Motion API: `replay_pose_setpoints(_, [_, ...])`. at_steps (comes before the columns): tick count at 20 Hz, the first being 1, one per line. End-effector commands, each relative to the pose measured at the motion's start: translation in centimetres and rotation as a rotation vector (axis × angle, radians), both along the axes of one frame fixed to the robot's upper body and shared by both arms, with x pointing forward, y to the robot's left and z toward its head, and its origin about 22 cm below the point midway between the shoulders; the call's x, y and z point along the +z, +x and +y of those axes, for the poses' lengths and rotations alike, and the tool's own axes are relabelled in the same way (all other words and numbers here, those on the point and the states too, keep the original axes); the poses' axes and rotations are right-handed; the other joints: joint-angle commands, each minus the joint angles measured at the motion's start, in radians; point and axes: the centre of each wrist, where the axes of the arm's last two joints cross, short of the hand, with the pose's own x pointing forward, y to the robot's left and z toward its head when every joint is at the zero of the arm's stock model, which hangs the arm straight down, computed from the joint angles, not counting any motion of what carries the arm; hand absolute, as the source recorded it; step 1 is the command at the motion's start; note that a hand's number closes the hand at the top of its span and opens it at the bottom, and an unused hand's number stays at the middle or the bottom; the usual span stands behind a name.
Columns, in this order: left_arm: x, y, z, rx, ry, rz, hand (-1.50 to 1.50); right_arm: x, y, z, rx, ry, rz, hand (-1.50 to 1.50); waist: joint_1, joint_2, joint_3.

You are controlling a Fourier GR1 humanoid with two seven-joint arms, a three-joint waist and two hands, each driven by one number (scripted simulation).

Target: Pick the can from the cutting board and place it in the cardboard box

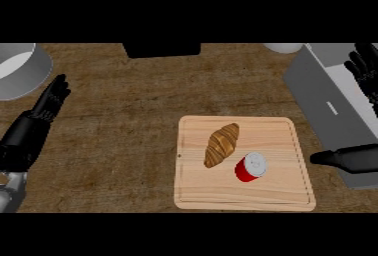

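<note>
Near edge: your cutting board (244, 197) carries the red can (250, 167), standing upright right of a croissant (221, 145) | right hand (365, 70) far right over the grey box (332, 107), fingers straight, holding nothing; can lies near-left of it, closer to this arm | left hand (52, 97) resting far left, fingers straight, holding nothing.

One cutting board (244, 197), one can (250, 167), one croissant (221, 145) and two hands (53, 97) (365, 67) are counted.
</note>
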Motion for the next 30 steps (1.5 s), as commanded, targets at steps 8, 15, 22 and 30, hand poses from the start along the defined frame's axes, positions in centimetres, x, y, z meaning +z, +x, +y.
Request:
replay_pose_setpoints(8, [-1.7,1.0,-3.2,-0.168,0.027,-0.004,0.0,1.4,-4.0,-3.9,0.079,-0.502,-0.2,-1.5,0.058,0.013,0.004])
replay_pose_setpoints(15, [-1.6,1.2,-3.4,-0.172,0.041,-0.026,0.0,3.3,-7.0,0.5,0.162,-0.854,-0.002,-1.5,0.072,0.012,0.001])
replay_pose_setpoints(22, [-1.1,1.8,-4.0,-0.203,0.028,0.001,0.0,5.2,-9.7,5.3,0.199,-1.093,0.105,-1.5,0.098,0.013,0.001])
replay_pose_setpoints(30, [-0.4,4.3,-4.5,-0.203,0.031,-0.023,0.0,3.9,-10.8,10.3,0.166,-1.196,0.255,-1.5,0.095,0.017,0.0])
